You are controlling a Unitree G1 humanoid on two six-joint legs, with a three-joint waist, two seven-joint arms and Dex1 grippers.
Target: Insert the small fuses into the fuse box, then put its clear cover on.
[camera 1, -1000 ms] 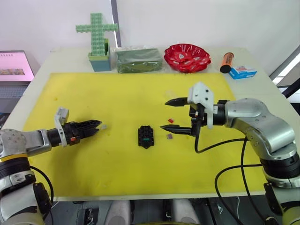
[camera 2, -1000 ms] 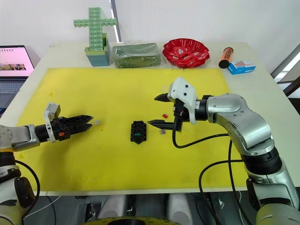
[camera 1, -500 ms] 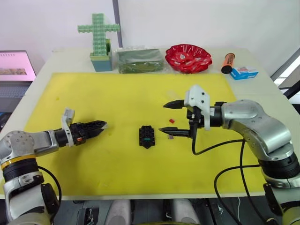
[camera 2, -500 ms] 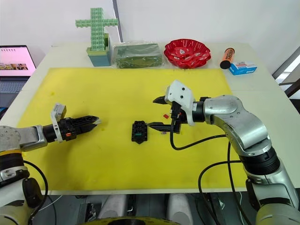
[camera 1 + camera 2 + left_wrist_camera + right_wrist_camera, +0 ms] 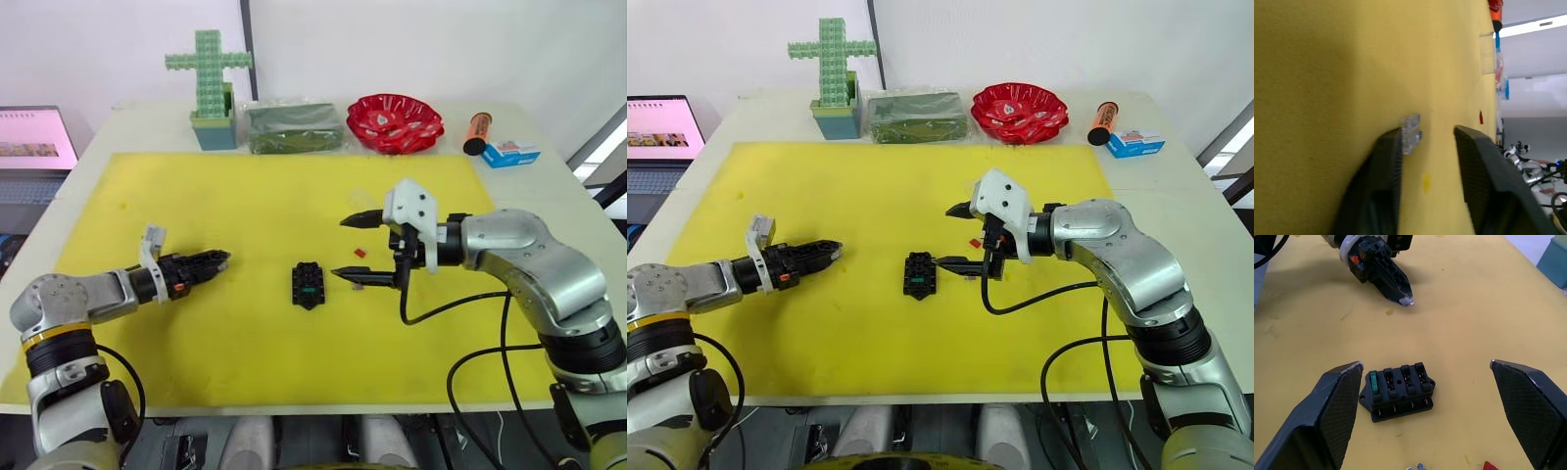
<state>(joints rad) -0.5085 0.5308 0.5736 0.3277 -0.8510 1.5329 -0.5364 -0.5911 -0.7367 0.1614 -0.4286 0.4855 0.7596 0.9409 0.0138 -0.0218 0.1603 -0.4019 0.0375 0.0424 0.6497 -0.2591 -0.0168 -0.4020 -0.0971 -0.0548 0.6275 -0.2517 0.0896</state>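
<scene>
Since a second ago the left end effector (image 5: pixel 217 258) has crept toward the fuse box (image 5: pixel 308 284), and the right end effector (image 5: pixel 351 247) has drifted slightly the same way. The left one is still open around a small clear-grey fuse (image 5: pixel 1408 301), on the mat at its tip, probably so the fuse can be gripped and taken to a slot. The right one hangs wide open just beside the box, one finger toward the mat's near edge and one toward the far edge, likely ready to steady the box or take the loose fuses under it. The box sits mid-mat with a green fuse (image 5: pixel 1374 386) in its end slot; the other slots look empty. A red fuse (image 5: pixel 359 253) and a greyish one (image 5: pixel 355 286) lie beside the box. The red bowl (image 5: pixel 394 121) at the table's far edge holds something I cannot make out. I cannot pick out the clear cover.
</scene>
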